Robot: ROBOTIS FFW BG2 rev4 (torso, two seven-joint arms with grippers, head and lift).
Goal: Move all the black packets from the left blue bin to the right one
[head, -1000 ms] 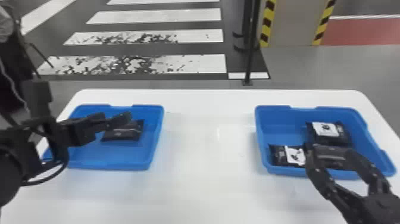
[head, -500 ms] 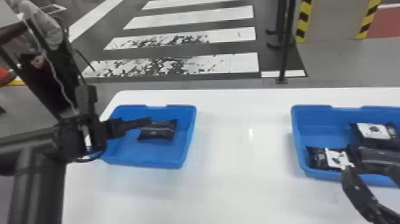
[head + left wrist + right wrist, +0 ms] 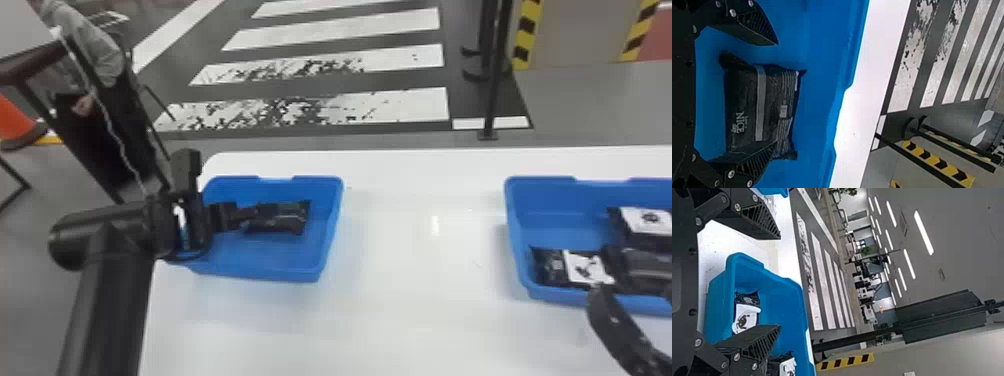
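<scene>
My left gripper (image 3: 241, 216) is over the left blue bin (image 3: 270, 272), at the near end of a black packet (image 3: 282, 218). In the left wrist view the left gripper (image 3: 774, 94) is open, its fingers wide apart; the black packet (image 3: 766, 111) lies between them, one finger overlapping its edge. My right gripper (image 3: 607, 300) is at the front of the right blue bin (image 3: 515, 240). In the right wrist view the right gripper (image 3: 779, 282) is open and holds nothing. Several black packets, among them one with a white label (image 3: 582, 267), lie in that bin.
The white table (image 3: 410, 280) stretches between the two bins. Behind it stands a dark post (image 3: 495, 75) on the floor.
The head view has swung left, so both bins appear farther right. My left gripper has come closer to the packet in the left bin.
</scene>
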